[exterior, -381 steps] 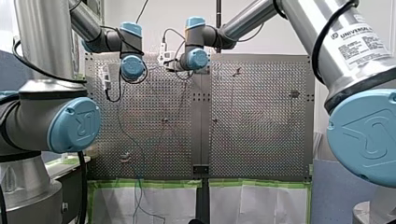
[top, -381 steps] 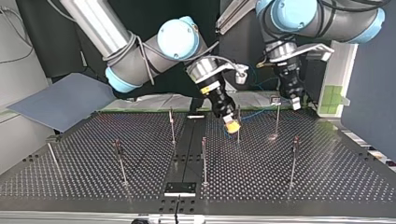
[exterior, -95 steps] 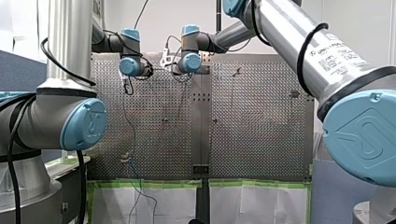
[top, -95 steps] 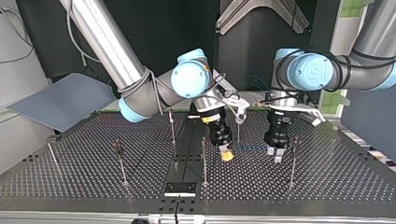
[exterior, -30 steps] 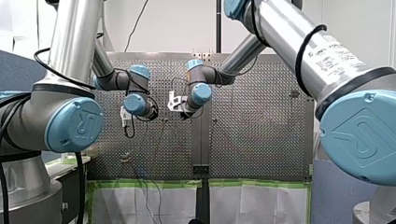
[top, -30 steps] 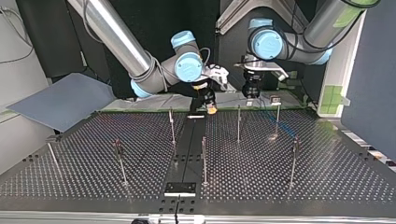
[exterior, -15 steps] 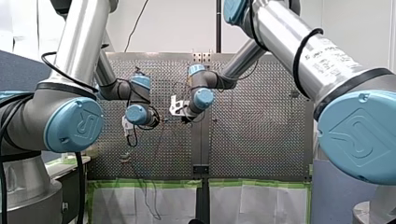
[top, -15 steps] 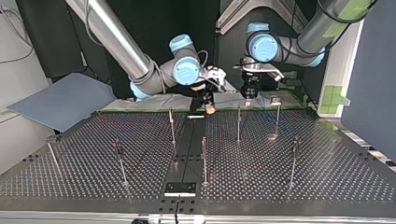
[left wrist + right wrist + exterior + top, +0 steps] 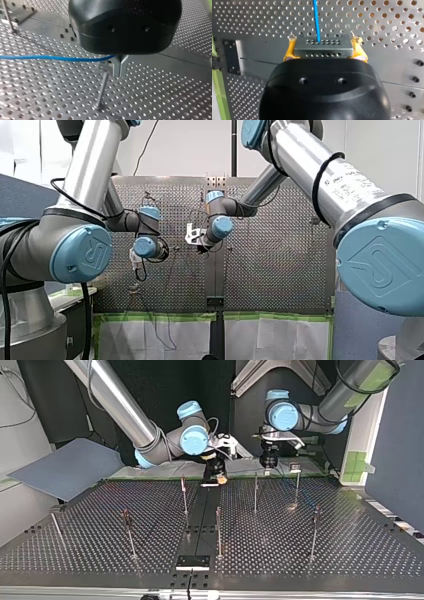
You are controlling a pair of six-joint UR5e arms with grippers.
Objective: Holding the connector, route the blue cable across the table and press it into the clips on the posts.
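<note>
Above the counter, near its far edge in the top view, my right jaws gripped the connector, and my left jaws were closed around the blue cable near a post. Too much tension could have dragged it off line, missing the clip.

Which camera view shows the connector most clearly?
The right wrist view: the grey connector sits between my right tool's yellow pads, blue cable leaving it. The top view shows only the pads, small; front and left wrist views show no connector.
</note>
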